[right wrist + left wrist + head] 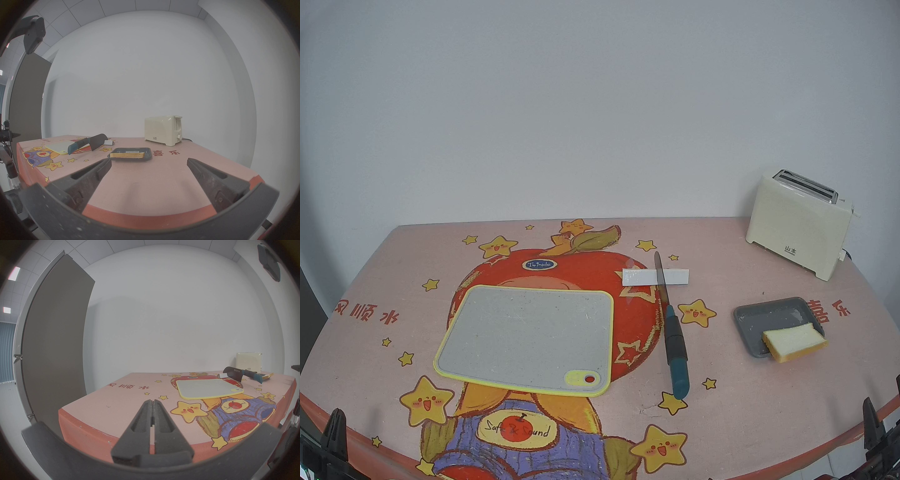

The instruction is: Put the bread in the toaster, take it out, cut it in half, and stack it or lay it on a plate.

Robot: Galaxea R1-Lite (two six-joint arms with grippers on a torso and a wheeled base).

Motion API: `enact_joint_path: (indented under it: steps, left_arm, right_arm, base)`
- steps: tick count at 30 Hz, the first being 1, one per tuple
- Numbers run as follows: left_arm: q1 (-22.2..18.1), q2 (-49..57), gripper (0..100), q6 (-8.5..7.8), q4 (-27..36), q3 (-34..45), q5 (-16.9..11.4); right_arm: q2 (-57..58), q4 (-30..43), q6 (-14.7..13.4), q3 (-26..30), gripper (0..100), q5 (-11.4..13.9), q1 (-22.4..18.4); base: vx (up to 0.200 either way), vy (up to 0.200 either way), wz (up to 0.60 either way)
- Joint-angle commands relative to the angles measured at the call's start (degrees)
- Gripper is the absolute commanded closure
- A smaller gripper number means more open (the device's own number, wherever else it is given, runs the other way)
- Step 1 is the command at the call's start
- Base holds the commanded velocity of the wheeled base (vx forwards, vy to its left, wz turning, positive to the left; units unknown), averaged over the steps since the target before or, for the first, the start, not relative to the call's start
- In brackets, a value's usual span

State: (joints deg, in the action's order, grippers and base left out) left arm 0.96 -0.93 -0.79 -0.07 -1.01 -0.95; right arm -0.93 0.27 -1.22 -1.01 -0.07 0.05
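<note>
Bread (795, 342) is one slice lying flat on the grey plate (759, 312), on its near right part and sticking out over the rim. The plate sits on the right side of the worktop (737, 406). The toaster (800, 222) stands upright at the far right corner, well apart from the plate, slots facing up.

The knife (674, 331) lies between plate and cutting board (528, 337), teal handle toward the near edge and blade resting across a small white strip (678, 277) (the right wrist view shows the blade end propped up off the surface). The cutting board lies flat left of centre and has nothing on it.

Left gripper (152, 401) hangs off the near left edge of the worktop, fingers (142, 421) together and holding nothing. Right gripper (148, 160) is off the near right edge, facing plate and toaster, fingers (90, 178) wide apart and holding nothing.
</note>
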Motion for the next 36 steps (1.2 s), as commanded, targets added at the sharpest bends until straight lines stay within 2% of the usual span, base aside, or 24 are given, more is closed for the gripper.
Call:
enact_joint_path:
  steps: [1,20,25,27,36]
  left_arm:
    - [0.0,0.1,100,0.00,0.0,1.0,0.1]
    - [0.0,0.0,100,-0.09,-0.1,1.0,0.1]
    - [0.0,0.1,100,-0.09,-0.1,1.0,0.1]
    - [0.1,0.0,100,-0.09,-0.1,1.0,0.1]
    - [0.1,0.0,100,-0.09,-0.1,1.0,0.1]
  right_arm:
    - [0.9,0.0,0.1,0.9,0,0.0,0.0]
    - [0.9,0.3,1.5,0.7,0,0.8,0.0]
    - [0.9,-3.3,1.6,0.7,0,0.8,0.0]
    - [-0.4,-7.9,1.7,-0.4,0,0.6,0.1]
    - [-1.4,-3.3,1.7,-1.8,0,0.6,0.8]
  base:
    - [0.000,0.000,0.00]
    - [0.000,0.000,0.00]
    - [0.000,0.000,0.00]
    - [0.000,0.000,0.00]
    - [0.000,0.000,0.00]
